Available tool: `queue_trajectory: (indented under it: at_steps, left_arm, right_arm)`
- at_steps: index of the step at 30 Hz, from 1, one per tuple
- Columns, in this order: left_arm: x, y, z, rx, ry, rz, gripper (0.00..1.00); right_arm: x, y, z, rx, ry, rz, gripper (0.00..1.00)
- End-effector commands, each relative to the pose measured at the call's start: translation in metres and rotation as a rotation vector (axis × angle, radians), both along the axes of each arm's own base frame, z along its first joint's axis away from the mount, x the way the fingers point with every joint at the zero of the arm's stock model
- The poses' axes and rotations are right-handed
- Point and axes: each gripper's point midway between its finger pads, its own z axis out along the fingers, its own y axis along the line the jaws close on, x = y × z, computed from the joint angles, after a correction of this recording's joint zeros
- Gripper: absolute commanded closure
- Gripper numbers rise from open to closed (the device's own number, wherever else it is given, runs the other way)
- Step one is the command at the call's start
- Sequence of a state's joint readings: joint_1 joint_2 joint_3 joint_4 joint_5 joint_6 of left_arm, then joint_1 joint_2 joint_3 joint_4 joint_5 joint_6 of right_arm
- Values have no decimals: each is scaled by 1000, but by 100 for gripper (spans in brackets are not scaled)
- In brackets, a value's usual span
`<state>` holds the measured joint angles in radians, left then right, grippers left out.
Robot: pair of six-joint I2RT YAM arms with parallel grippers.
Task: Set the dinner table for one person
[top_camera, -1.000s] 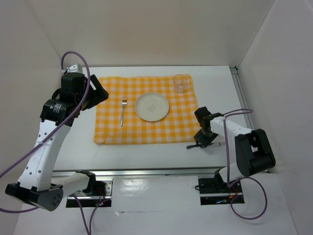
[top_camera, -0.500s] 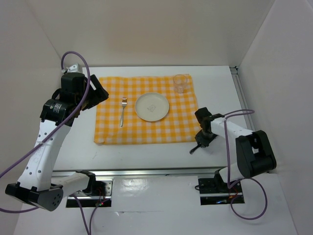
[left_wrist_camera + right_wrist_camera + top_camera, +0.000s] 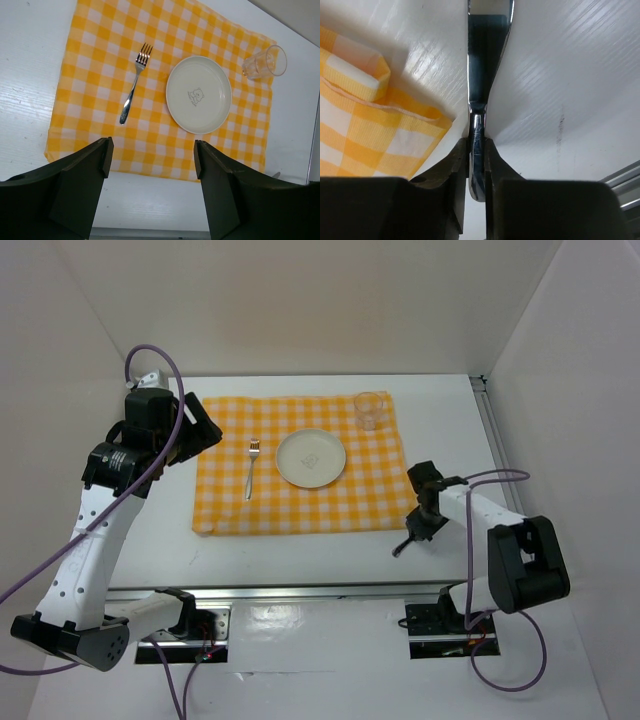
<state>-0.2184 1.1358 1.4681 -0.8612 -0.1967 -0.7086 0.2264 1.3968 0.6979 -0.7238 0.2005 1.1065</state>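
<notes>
Left gripper raised, fingers apart — right gripper low, pinching utensil.

White dinner table carries a yellow checked cloth

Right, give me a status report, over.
Left gripper open, raised over the cloth, left side. Right gripper shut on a metal utensil, over the table at the cloth's near right corner. Plate, fork, glass on cloth. Nothing blocking.

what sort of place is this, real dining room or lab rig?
Most likely a lab test cell, not a home: white walls box in a white tabletop with metal rails, and a cabled left arm and right arm are bolted at its edge. The checked cloth, plate, fork and glass look staged.
</notes>
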Motion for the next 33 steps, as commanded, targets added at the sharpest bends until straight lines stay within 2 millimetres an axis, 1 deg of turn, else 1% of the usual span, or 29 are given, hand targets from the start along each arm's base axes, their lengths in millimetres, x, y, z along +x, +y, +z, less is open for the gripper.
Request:
queue_trajectory:
  at_steps: [1,2,3,4,5,6,8,10,11,12,14,15,16,17,18,19,20,21,22,24,25,26,27,28,29,30,31,33]
  left_arm:
    - [3,1,16,4,-51,-5,17]
    - [3,1,16,4,-51,-5,17]
    - [3,1,16,4,-51,-5,17]
    - [4,1,16,-3,-51,0,17]
    - [4,1,16,-4,-51,0,17]
    - [3,0,16,-8,-50,-8,17]
    - [5,-1,18,-10,-59,-8,17]
    - [5,-1,18,-10,-59,-8,17]
    - [5,-1,18,-10,-59,-8,17]
    - [5,-1,18,-10,-59,-8,17]
    - [5,-1,18,-10,-59,-8,17]
    - [5,-1,18,-10,-59,-8,17]
    - [4,-1,15,-8,-50,-8,17]
    - [4,-1,15,-8,-50,-8,17]
    - [4,-1,15,-8,-50,-8,17]
    - [4,-1,15,-8,-50,-8,17]
    - [5,1,15,-4,-51,0,17]
    - [3,1,13,-2,-42,0,17]
    - [3,1,13,-2,-42,0,17]
    - [2,3,15,3,-44,8,17]
    - [3,5,15,8,-45,15,17]
    - [3,5,15,8,-45,15,17]
    - [3,5,15,8,-45,16,17]
    - [3,5,15,8,-45,16,17]
    - [3,5,15,8,-45,16,17]
    - [3,5,15,8,-45,16,17]
    - [3,5,15,8,-45,16,17]
    - [3,5,15,8,-45,16,17]
  right_arm:
    - [0,-24,3,-131,-34,-56,91]
    - [1,-27,14,-144,-58,-60,93]
    - [5,-26,22,-155,-83,-48,93]
    - [10,-32,31,-189,-107,-55,93]
    - [20,-30,45,-200,-147,-37,94]
    - [22,-32,51,-218,-149,-31,94]
    - [37,-34,69,-257,-196,27,97]
    - [47,-36,77,-297,-195,109,97]
    - [57,-31,86,-304,-217,160,97]
    - [72,-26,90,-314,-260,226,97]
    - [83,-10,96,-309,-278,411,97]
    - [94,-4,99,-302,-303,455,97]
    - [99,2,100,-301,-308,498,97]
    - [105,6,102,-299,-320,539,97]
    - [114,14,105,-292,-350,575,97]
    - [117,21,100,-268,-341,614,97]
    - [121,25,99,-268,-340,677,97]
    - [126,34,101,-255,-357,723,97]
    - [129,37,93,-248,-332,750,97]
    - [138,55,96,-234,-353,848,97]
    - [142,58,88,-228,-327,871,97]
    - [145,61,86,-223,-322,899,97]
    - [152,67,91,-222,-330,907,97]
    - [153,69,88,-216,-314,922,97]
    - [155,71,78,-210,-289,940,97]
    - [162,74,81,-211,-299,939,97]
    - [163,76,72,-205,-284,958,97]
    - [177,82,75,-209,-312,977,97]
